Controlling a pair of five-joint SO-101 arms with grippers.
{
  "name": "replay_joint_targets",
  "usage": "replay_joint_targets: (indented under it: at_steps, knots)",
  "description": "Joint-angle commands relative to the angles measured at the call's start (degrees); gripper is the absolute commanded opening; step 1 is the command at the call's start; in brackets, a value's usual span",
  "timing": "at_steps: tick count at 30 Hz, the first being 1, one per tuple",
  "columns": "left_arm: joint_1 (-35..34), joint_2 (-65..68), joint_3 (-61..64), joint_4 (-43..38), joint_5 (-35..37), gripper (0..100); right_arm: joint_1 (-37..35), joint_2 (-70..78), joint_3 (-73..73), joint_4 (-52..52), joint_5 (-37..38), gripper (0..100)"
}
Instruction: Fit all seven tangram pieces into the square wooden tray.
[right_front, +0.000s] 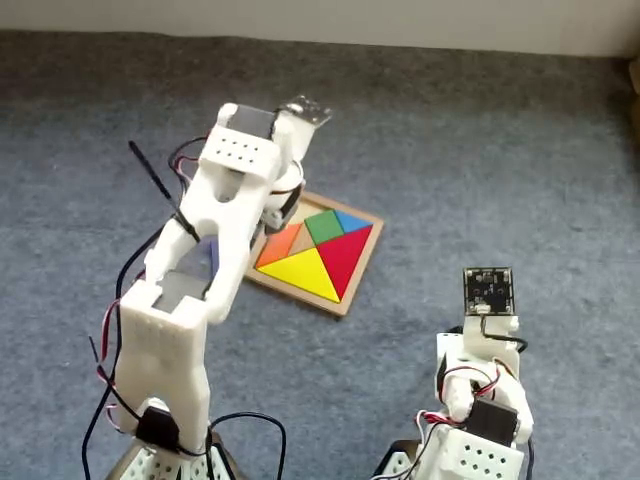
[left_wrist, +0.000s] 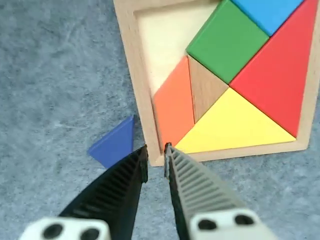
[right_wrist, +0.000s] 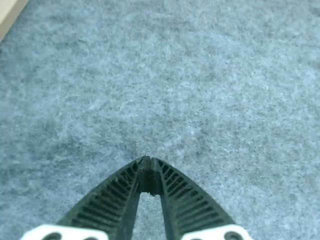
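From my station, the dark blue triangle (left_wrist: 116, 143) lies on the grey carpet (right_wrist: 200, 75) just beside the square wooden tray (left_wrist: 131, 75) of coloured pieces (left_wrist: 235, 125), my left gripper (left_wrist: 155, 152) slightly parted and empty over the tray's corner, my right gripper (right_wrist: 150, 172) pressed together above carpet.

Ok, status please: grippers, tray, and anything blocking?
Left gripper slightly open, empty, at tray edge. Right gripper shut over carpet. Tray holds six; dark blue triangle outside, beside it. Nothing blocking the free slot.
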Motion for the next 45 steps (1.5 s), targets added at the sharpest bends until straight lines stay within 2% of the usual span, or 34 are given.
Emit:
replay_joint_targets:
  at_steps: [1, 4, 8, 14, 22, 45]
  knots:
    - [-4.18, -4.44, 0.04, 1.76, -0.88, 17, 0.75, -1.36, 5.58, 0.04, 0.00, 0.9]
    - [-8.84, -4.44, 0.04, 1.58, -0.97, 25, 0.75, -1.36, 5.58, 0.04, 0.00, 0.9]
    - [-13.49, -4.26, 0.22, 0.70, -7.65, 25, 0.75, -1.36, 5.58, 0.04, 0.00, 0.9]
    - [-14.73, -0.22, 4.18, 0.62, -16.53, 25, 0.75, -1.36, 5.58, 0.04, 0.00, 0.9]
    - [-17.98, 9.71, 1.19, -3.08, -20.84, 26, 0.75, -1.36, 5.58, 0.04, 0.00, 0.9]
    - [-14.55, 11.91, 1.19, -9.14, -20.84, 25, 0.66, -1.36, 5.58, -0.13, 0.00, 0.9]
